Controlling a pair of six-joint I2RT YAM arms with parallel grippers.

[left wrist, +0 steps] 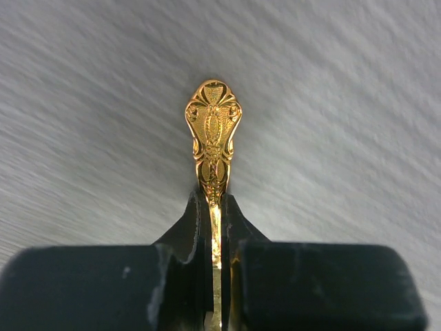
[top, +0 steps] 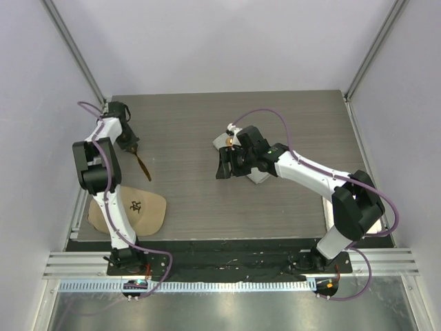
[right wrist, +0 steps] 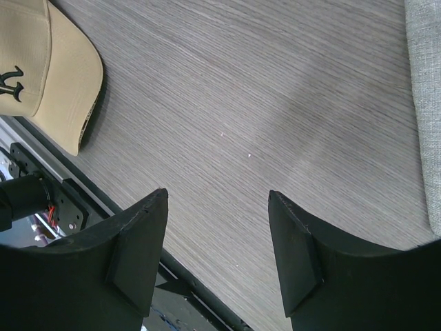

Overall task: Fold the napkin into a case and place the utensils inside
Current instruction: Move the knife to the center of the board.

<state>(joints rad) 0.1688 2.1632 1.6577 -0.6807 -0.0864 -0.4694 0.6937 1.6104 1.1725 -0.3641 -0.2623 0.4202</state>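
Since the spoon (left wrist: 213, 131) belongs inside the napkin (right wrist: 424, 103), the left tool (left wrist: 215, 210) pinches its handle, well left of the napkin; the right tool (right wrist: 217, 241) hangs spread near it.

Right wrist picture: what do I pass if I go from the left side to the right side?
tan cap → bare table → grey napkin

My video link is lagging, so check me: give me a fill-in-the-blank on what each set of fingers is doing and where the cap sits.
The left fingers are shut on a ___ spoon.
The right fingers stand ___, holding nothing.
The tan cap lies by the ___ arm's base.
Missing: gold; open; left.
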